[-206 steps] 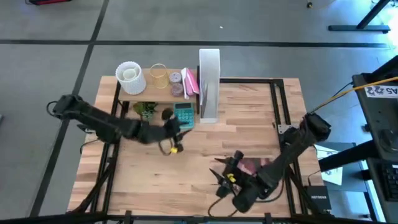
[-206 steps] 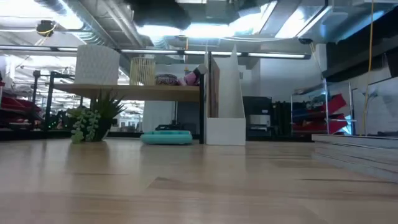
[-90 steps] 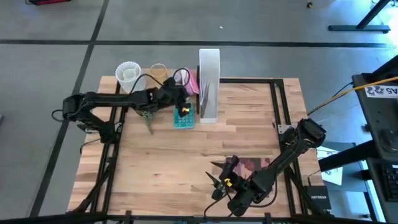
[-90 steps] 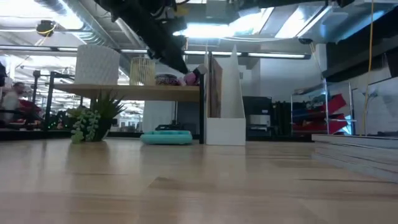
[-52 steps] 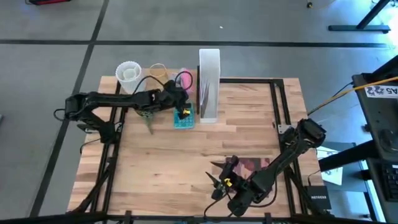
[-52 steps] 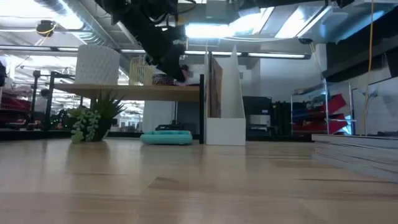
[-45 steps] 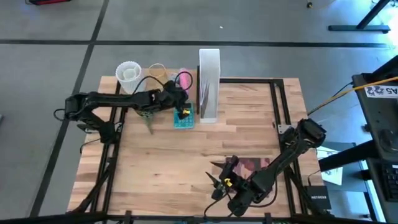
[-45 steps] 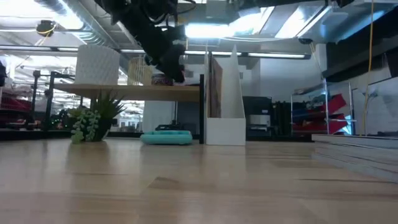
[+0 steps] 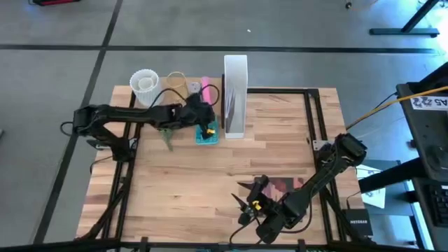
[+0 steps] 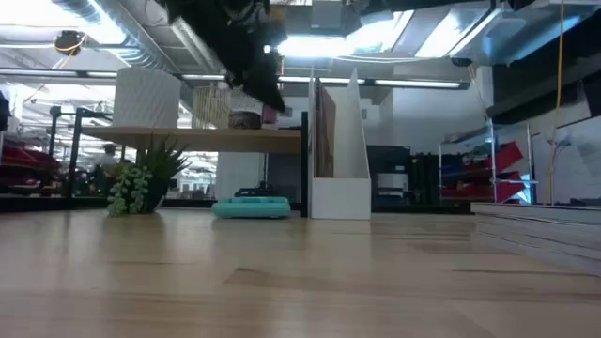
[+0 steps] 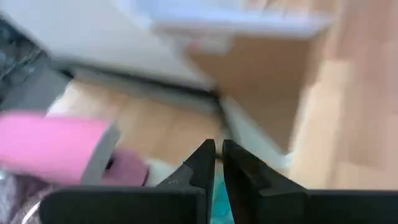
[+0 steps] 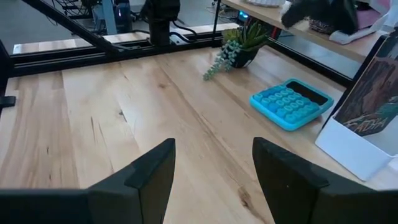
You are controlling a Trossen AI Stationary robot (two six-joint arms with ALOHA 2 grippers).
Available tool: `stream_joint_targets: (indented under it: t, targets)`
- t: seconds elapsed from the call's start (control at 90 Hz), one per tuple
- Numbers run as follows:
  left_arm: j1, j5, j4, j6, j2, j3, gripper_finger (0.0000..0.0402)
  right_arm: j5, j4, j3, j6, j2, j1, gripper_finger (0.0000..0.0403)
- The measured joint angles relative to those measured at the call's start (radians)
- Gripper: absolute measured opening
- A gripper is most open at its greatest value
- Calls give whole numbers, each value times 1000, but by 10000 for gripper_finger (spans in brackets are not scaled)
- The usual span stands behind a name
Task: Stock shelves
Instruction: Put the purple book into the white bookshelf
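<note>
Here the left gripper (image 9: 205, 120), jaws together and empty, hangs over the shelf (image 10: 202, 137) beside the file box (image 9: 234, 94); retreat straight upward, sparing the pink block (image 9: 208, 92). Right gripper (image 12: 211, 168) waits, jaws apart.

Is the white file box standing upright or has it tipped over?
Upright. In the low view the white file box stands tall on the table beside the shelf, its base flat.
</note>
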Motion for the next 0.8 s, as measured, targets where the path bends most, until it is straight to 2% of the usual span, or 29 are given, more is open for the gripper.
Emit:
stream_joint_targets:
  t: [0.122,0.222,0.344,0.467,0.522,0.656,0.8]
  targets:
    - [-64,-27,4,5,-27,29,14,-7,-2,0,0,0,0,198]
    - [-132,-52,7,8,-54,43,14,-71,-32,0,-34,-1,0,198]
    - [-238,-59,8,0,-83,45,14,-265,-52,0,-218,-1,0,198]
    - [-365,-59,5,-8,-89,41,14,-548,-63,0,-364,-1,27,198]
    - [-422,-59,13,-14,-90,29,14,-645,-82,0,-387,-1,48,198]
    - [-550,-59,10,-76,-80,-10,14,-756,-155,0,-394,-1,117,198]
    - [-657,-60,64,-142,-51,-65,14,-777,-274,0,-353,-1,186,198]
